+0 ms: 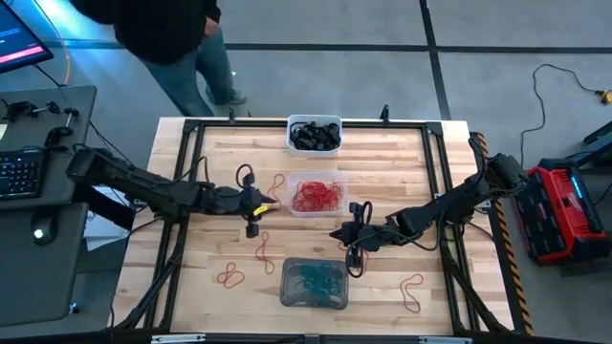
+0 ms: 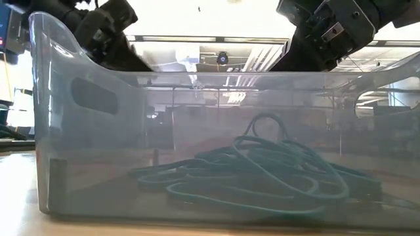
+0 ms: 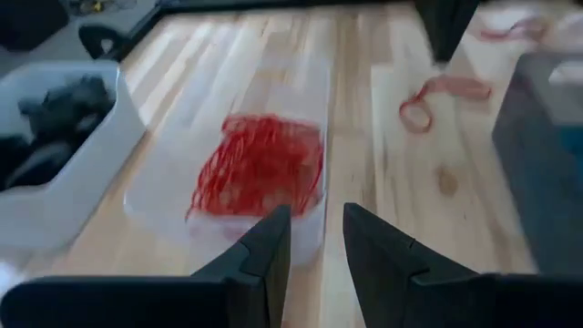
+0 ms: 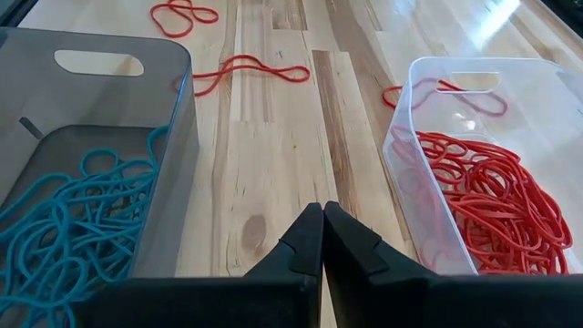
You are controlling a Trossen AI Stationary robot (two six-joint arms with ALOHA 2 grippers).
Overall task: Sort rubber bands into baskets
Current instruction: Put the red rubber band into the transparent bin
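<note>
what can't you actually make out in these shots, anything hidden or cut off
- Low view: the grey basket fills the picture and dims the table behind it.
- Left wrist view: the white basket is cut off by the edge, its dark contents blurred.
- High view: the black bands in the white basket are too small to count.
- Right wrist view: the clear basket runs off the edge.

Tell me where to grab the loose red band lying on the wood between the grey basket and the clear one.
Take the red band at its narrow pinched middle, coming straight down from above. It lies flat on the table as a stretched figure-eight, so there both strands run close together and one pinch probably catches them. The left claw hangs nearest.
</note>
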